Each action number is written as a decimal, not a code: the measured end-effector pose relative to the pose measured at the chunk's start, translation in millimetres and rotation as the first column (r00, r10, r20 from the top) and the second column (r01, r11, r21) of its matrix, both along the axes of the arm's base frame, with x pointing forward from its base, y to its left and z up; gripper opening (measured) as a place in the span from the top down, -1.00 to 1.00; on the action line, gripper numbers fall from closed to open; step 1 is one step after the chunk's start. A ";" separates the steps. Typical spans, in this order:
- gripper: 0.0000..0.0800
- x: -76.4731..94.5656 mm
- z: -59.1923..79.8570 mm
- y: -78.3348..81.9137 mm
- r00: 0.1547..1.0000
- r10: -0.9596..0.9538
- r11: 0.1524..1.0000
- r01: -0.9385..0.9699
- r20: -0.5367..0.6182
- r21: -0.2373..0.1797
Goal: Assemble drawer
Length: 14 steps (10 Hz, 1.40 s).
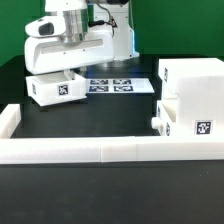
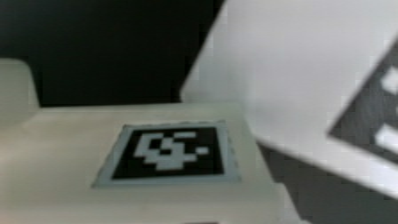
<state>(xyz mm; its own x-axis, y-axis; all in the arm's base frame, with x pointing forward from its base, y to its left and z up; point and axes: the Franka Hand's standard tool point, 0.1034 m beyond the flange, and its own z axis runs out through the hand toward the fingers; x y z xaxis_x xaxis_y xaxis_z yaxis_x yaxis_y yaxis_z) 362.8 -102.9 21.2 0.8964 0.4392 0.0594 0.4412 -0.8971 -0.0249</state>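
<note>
On a black table (image 1: 100, 118), a small tagged tray (image 1: 55, 91) is held by its wall in the gripper (image 1: 62, 72). The big housing (image 1: 196, 85) stands well apart, toward the exterior view's right. Finger spread cannot be told.

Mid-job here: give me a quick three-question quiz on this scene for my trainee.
1. True or false: the marker board lies between the tray under the arm and the housing.
2. The knob on the second tray points toward: A the exterior view's left; B the exterior view's right; C straight up.
3. Fill in: the claw grips a ____.
Key: 1 true; 2 A; 3 tray.
</note>
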 end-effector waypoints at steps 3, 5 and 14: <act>0.90 34.8 16.4 23.9 0.996 0.084 0.996 -0.084 -0.016 0.015; 0.90 57.0 25.5 35.1 0.992 0.120 0.992 -0.118 -0.041 0.035; 0.90 100.2 36.4 52.8 0.966 0.258 0.966 -0.257 -0.029 0.032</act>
<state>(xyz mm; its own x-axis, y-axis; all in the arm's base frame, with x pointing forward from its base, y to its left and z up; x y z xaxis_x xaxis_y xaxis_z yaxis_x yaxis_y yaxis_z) 463.0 -50.1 57.7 0.7552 0.6538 0.0472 0.6554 -0.7524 -0.0661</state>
